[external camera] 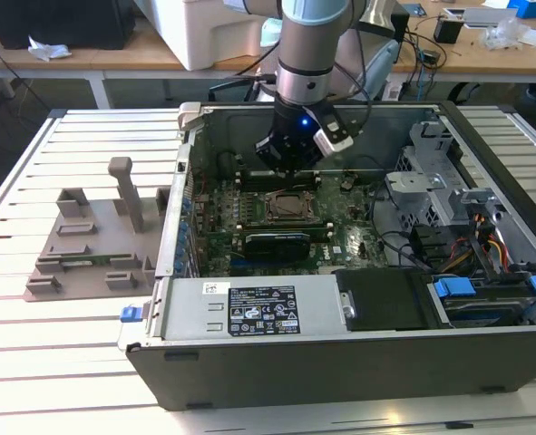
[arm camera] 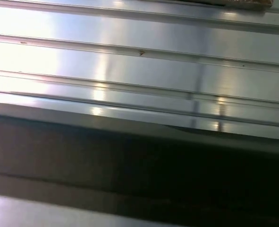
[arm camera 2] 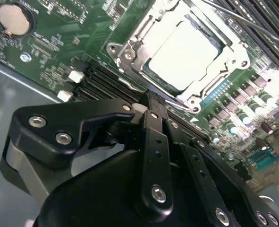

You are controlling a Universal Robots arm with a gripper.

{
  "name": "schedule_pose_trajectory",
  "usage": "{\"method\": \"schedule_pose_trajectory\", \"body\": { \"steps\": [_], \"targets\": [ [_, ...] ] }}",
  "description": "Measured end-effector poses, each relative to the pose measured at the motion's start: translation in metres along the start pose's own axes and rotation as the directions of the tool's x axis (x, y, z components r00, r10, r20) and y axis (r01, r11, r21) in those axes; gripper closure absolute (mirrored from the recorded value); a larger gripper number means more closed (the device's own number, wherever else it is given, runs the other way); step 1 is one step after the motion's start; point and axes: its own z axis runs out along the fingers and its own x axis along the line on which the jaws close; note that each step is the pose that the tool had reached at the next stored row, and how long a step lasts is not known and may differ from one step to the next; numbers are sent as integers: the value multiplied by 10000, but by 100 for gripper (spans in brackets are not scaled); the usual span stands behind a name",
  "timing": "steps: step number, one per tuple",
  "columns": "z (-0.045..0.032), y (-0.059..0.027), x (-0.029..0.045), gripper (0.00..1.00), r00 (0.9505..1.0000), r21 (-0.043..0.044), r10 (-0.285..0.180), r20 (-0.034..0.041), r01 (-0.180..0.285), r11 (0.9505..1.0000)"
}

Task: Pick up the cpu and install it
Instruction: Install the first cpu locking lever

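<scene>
The cpu (arm camera 2: 184, 54), a flat silvery-white square, lies inside the metal-framed socket (arm camera 2: 130, 42) on the green motherboard (arm camera 2: 54, 42). In the exterior view the socket (external camera: 290, 207) sits mid-board inside the open computer case (external camera: 340, 372). My black gripper (external camera: 290, 168) hangs just above and behind the socket. In the second wrist view the gripper (arm camera 2: 151, 97) has its fingers drawn together with nothing between them, the tips a little short of the socket frame. The cpu is apart from the gripper.
Grey plastic fixture blocks (external camera: 86, 245) stand on the slatted metal table (external camera: 68, 362) at the exterior view's left. Inside the case are a power supply (external camera: 258, 313), a graphics card (external camera: 272, 243), and a drive cage with cables (external camera: 449, 217) at the exterior view's right.
</scene>
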Motion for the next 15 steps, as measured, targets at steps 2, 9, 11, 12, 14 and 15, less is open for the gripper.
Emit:
{"method": "schedule_pose_trajectory", "body": {
  "steps": [2,9,11,12,14,15],
  "targets": [
    [12,-5,-39,89,9999,-5,113,2,-113,9999],
    [49,-17,-118,89,9994,-17,356,5,-356,9994],
    [60,-21,-132,89,9991,-19,419,4,-419,9991],
    [63,-23,-137,89,9990,-17,438,1,-438,9990],
    [71,-28,-148,89,9989,-16,468,2,-468,9989],
    [76,-32,-153,89,9988,-18,482,3,-482,9988]
  ]
}}
